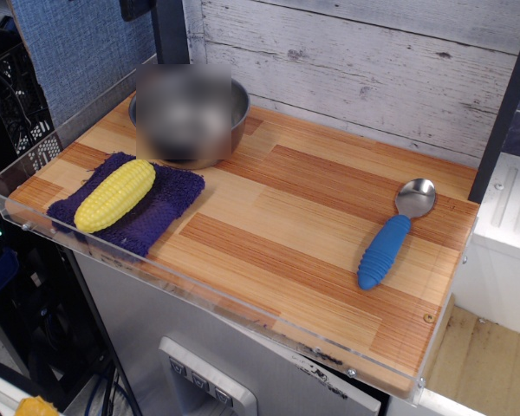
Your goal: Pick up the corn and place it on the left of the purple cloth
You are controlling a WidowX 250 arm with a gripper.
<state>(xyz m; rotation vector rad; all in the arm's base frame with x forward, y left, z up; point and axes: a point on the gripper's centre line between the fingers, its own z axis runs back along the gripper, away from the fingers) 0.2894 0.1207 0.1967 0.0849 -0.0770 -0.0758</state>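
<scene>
The yellow corn (115, 194) lies on top of the purple cloth (160, 210), tilted with one end toward the back right. The cloth lies flat at the left front of the wooden table (286, 217). No gripper shows in this view. A blurred patch covers much of the steel bowl.
A steel bowl (230, 121) stands behind the cloth at the back left, partly blurred. A spoon (390, 238) with a blue handle and metal head lies at the right. A clear plastic rim (35, 178) edges the table's left and front. A white plank wall stands behind.
</scene>
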